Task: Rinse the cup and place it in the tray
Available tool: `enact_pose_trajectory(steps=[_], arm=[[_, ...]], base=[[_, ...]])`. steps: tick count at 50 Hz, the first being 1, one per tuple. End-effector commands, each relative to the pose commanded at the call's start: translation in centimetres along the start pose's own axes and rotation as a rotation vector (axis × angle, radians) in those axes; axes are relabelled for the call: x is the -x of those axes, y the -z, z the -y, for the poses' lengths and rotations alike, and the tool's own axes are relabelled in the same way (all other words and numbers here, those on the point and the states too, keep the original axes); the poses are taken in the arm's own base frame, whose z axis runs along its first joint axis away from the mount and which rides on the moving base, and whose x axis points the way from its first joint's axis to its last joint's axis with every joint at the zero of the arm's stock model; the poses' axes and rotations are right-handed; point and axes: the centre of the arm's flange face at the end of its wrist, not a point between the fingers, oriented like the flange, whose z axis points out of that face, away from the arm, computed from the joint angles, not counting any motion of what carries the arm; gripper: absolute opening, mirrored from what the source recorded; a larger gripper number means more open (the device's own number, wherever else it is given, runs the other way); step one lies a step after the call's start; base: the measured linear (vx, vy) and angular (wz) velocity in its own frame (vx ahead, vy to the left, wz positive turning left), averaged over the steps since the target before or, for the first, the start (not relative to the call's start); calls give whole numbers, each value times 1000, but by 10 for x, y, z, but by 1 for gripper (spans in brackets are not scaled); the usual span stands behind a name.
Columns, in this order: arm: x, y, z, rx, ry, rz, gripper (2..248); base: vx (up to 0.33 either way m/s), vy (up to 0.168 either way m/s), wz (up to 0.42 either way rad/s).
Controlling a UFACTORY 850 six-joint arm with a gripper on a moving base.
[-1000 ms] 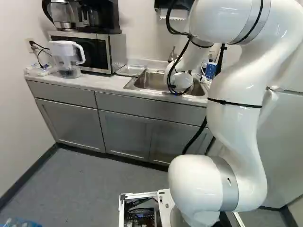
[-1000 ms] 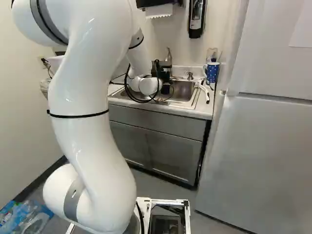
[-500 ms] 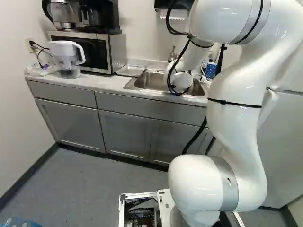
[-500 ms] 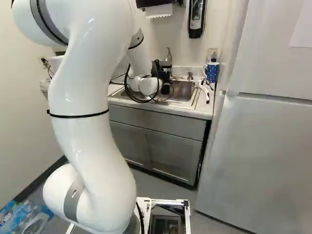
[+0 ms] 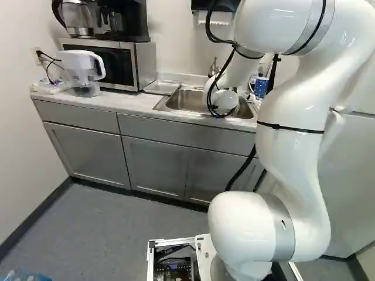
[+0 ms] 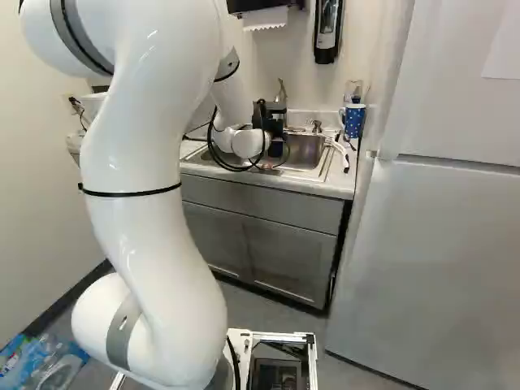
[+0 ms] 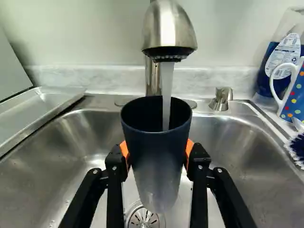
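The black gripper is over the sink at the arm's end in the right base view. Seen from the wrist, the gripper has its orange pads against both sides of a dark blue cup, shut on it. The cup stands upright in the grip, mouth up, above the drain. From the faucet, a stream of water runs into its mouth; the cup's inside bottom is hidden. A shallow metal tray lies beside the sink, and the same tray is next to the microwave in the left base view.
The steel sink surrounds the cup. Beside it are a soap pump, a dotted blue mug, a soap bottle and a brush. A microwave and a pitcher stand farther along the counter; a fridge is on the other side.
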Motion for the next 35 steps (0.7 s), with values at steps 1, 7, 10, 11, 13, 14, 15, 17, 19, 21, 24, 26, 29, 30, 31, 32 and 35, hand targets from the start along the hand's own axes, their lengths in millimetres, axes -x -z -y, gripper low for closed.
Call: enact_pose_trajectory(steps=[1,7,10,11,13,14,15,17,19,21,24,26,29,30,31,32,35], arm=[[0,0,0,0,0,0,125],[0,0,0,0,0,0,125],[0,0,0,0,0,0,125],[0,0,0,0,0,0,125],[0,0,0,0,0,0,125],[0,0,0,0,0,0,125],[0,0,0,0,0,0,125],[0,0,0,0,0,0,125],[0,0,0,0,0,0,125],[0,0,0,0,0,0,125],[0,0,0,0,0,0,125],[0,0,0,0,0,0,125],[0,0,0,0,0,0,125],[0,0,0,0,0,0,125],[0,0,0,0,0,0,125],[0,0,0,0,0,0,125],[0,0,0,0,0,0,125]], base=[[0,0,0],[0,0,0],[0,0,0],[0,0,0],[0,0,0],[0,0,0],[0,0,0],[0,0,0],[0,0,0],[0,0,0],[0,0,0],[0,0,0],[0,0,0],[0,0,0],[0,0,0],[0,0,0],[0,0,0]])
